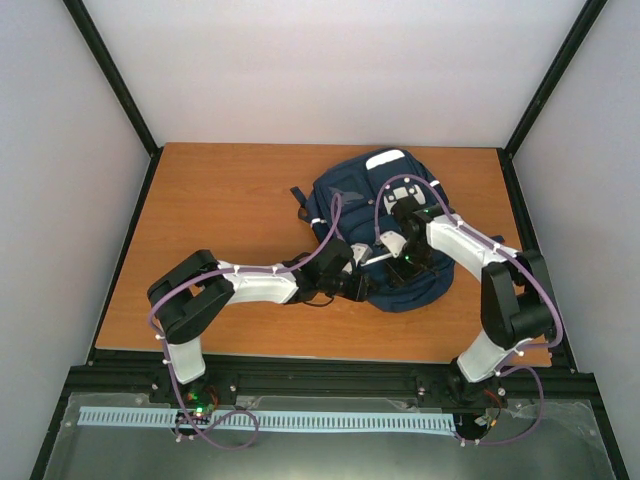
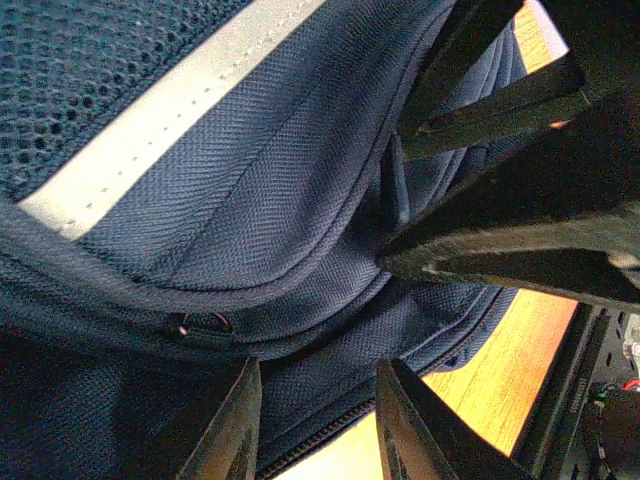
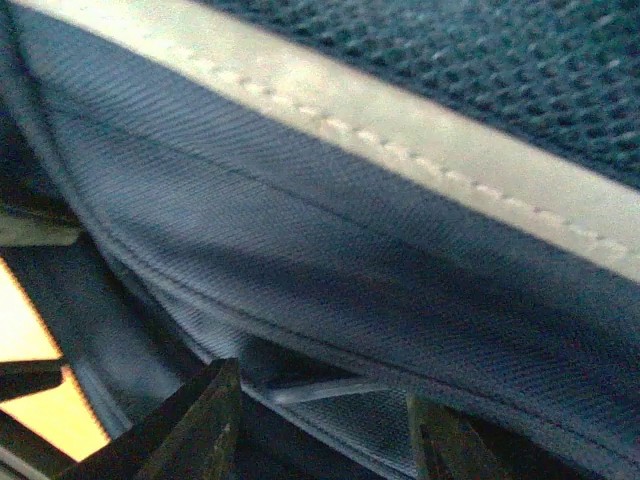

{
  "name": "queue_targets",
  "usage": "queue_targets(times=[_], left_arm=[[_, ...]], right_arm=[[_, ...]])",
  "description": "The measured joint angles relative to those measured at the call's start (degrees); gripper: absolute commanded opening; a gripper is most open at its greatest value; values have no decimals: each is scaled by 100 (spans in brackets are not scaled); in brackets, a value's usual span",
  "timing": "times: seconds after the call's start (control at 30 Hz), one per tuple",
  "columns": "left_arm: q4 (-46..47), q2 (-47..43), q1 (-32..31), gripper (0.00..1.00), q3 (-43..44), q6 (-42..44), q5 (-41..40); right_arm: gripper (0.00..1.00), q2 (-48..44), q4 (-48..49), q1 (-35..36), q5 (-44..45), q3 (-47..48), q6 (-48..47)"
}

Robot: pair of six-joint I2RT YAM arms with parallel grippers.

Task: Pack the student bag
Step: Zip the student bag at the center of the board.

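The student bag [image 1: 385, 215], navy with white patches near its top, lies flat on the table at centre right. My left gripper [image 1: 362, 285] is at the bag's near-left edge. In the left wrist view its fingers [image 2: 232, 425] stand apart over the bag's seam and zipper [image 2: 320, 440], pinching nothing. My right gripper [image 1: 405, 265] presses down on the bag's near middle, close to the left one. In the right wrist view the right gripper [image 3: 322, 385] is open, with navy fabric and a pale cord [image 3: 320, 390] in the gap. A white stripe [image 3: 400, 130] runs above.
The wooden table [image 1: 230, 200] shows bare board left of the bag. Dark frame posts and white walls close in the back and sides. A black rail [image 1: 330, 370] runs along the near edge. In the left wrist view dark parts of the other gripper [image 2: 520, 170] crowd the upper right.
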Motion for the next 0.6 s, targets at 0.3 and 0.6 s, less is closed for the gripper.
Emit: queue_targets(times=[0.3,0.6], left_arm=[[2,-2,0,33,-48,2,-120],[-28,-103,0,45,-101,-15,-334]], right_arm=[[21,153,129,35,496,0,50],[3,-343,96,-181,640,-203,-22]])
